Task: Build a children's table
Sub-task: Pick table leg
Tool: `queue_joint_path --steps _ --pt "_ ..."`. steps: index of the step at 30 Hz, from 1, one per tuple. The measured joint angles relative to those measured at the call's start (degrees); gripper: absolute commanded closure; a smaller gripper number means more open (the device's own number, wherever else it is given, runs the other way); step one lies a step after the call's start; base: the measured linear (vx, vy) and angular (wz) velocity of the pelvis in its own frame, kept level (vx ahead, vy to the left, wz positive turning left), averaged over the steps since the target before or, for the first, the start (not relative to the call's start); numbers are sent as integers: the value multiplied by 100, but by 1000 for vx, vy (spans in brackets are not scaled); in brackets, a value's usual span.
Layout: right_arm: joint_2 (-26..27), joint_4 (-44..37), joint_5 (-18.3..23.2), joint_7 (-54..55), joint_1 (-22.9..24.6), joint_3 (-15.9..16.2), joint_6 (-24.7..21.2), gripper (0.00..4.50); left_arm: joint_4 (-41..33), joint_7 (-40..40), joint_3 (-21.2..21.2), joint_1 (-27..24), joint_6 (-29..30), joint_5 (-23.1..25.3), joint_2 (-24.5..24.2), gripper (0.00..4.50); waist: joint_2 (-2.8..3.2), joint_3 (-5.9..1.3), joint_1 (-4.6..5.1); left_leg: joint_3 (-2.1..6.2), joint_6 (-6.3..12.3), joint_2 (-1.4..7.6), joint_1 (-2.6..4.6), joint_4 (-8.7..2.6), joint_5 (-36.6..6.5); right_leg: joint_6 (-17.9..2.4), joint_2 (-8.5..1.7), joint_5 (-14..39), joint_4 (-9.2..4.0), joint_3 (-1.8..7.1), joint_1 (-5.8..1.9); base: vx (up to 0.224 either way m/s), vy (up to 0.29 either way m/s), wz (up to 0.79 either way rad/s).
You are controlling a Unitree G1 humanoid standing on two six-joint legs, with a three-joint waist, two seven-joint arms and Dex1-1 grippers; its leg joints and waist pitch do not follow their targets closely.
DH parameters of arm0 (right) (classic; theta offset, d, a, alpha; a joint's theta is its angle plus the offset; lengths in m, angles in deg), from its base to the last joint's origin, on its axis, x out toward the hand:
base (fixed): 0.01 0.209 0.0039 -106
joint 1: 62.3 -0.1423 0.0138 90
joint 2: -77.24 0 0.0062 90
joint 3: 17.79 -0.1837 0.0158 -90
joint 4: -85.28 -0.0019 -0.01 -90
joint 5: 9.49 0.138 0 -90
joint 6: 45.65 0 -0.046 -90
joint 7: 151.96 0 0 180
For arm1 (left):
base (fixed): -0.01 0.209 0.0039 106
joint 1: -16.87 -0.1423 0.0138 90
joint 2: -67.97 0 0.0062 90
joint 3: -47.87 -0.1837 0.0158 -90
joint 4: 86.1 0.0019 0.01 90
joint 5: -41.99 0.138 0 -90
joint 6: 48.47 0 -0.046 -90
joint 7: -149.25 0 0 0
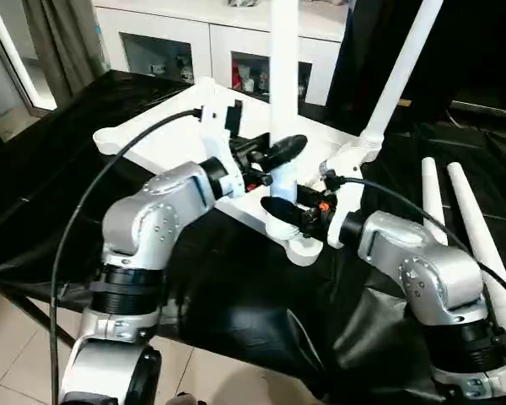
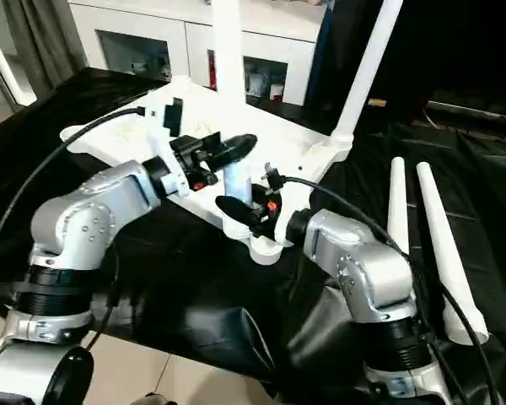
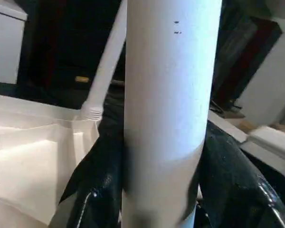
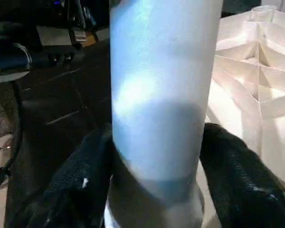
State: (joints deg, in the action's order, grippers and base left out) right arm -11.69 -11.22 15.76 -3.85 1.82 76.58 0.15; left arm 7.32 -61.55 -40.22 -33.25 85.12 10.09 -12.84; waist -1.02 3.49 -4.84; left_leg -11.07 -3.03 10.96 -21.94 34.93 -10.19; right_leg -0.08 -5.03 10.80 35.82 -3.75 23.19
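Leg (image 1: 283,76), upright in corner socket (image 1: 297,245): left end effector (image 1: 274,160) and right end effector (image 1: 291,213) both pinching it, likely steadying for seating.

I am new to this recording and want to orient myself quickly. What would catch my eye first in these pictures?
First, the upright white leg at the near corner of the upturned table top, with the left gripper and the right gripper both closed on it, left above right. A second leg stands slanted in the next corner socket. Two more legs lie on the black cloth to the right.
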Motion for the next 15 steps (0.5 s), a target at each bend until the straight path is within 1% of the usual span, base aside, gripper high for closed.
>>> queue_joint_path --steps 2,4,6,11,15 --pt "-62 0 20 -88 -100 -56 -1 137 27 -112 0 80 1 -31 -52 258 0 0 -4 0 0 0 0 0 0 0 0 0 1 0 0 0 0 0" --pt "-209 2 172 -287 -147 -148 -29 136 53 -324 -20 158 19 -140 -109 258 0 0 -20 -1 0 0 0 -1 0 0 0 0 -1 0 -1 0 0 0" --pt "-312 2 303 -456 -197 -235 -78 136 76 -469 -22 224 20 -212 -176 259 0 0 -13 -1 0 0 1 0 0 0 0 0 0 1 -2 0 0 0" --pt "-453 4 578 -692 -333 -397 -322 136 100 -754 -61 333 69 -227 -252 259 0 0 -9 -1 0 0 2 0 0 -1 0 0 2 0 -1 0 0 0" --pt "-627 3 777 -960 -335 -397 -577 136 127 -988 -235 353 91 -214 -408 259 0 0 -12 -1 0 0 2 0 0 -1 0 0 2 1 -1 0 0 0"
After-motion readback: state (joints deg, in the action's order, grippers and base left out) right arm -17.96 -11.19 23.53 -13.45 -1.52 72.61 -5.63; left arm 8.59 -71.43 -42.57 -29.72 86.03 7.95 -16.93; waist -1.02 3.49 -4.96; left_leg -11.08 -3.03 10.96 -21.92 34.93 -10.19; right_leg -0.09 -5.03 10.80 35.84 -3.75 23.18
